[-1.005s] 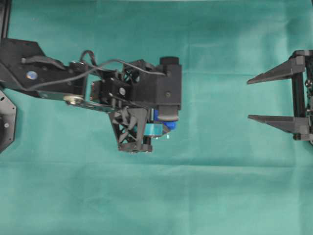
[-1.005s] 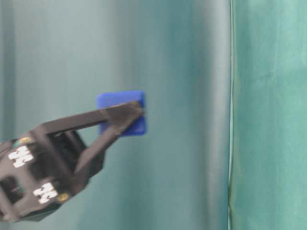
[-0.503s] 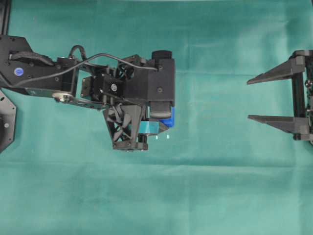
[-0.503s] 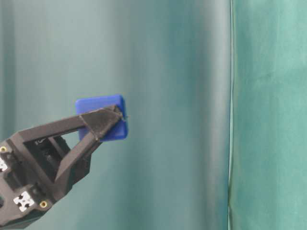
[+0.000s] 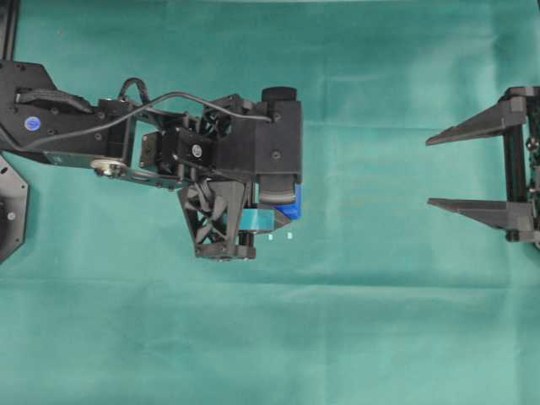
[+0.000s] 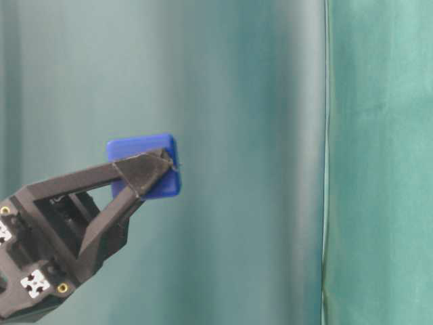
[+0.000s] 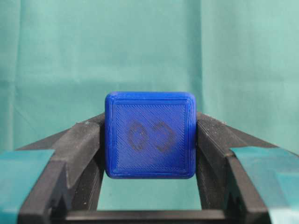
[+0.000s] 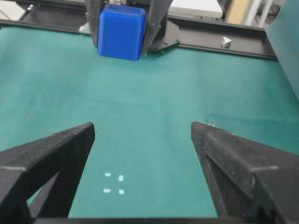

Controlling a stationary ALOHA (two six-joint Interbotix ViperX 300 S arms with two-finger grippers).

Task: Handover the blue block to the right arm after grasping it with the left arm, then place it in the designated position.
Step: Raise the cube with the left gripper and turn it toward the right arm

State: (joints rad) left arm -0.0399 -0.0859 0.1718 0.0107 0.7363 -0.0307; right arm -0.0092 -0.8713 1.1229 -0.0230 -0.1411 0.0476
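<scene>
Holding the blue block (image 7: 150,135) off the cloth, the left gripper (image 5: 283,211) has it pinched between its teal-taped fingers (image 7: 74,154); in the left wrist view both side faces sit flat against the inner finger faces, embossed mark facing the camera, cube square and level

Change over the last second: the left arm (image 5: 160,148) drew back toward its own side of the overhead view, and the block slid leftward in the table-level view. For the last half second nothing has shifted; both arms look parked

Right gripper (image 5: 472,169) sits at the far right edge of the overhead view, jaws spread wide, nothing between them. From its wrist camera the block (image 8: 122,31) hangs ahead and above, well apart from the right fingertips (image 8: 86,133)

Designated position (image 8: 114,183): four tiny white marks on the green cloth (image 5: 380,321), just in front of the right gripper in its wrist view. In the overhead view two of the marks show (image 5: 279,236) just below the held block

My read: grasp and lift are done, the block is presented for the handover, which has not yet begun. The right arm (image 5: 521,164) has the whole gap to close. The block's free faces are top, bottom and front, so I'd want the right jaws turned to take those rather than collide with the taped fingers
</scene>
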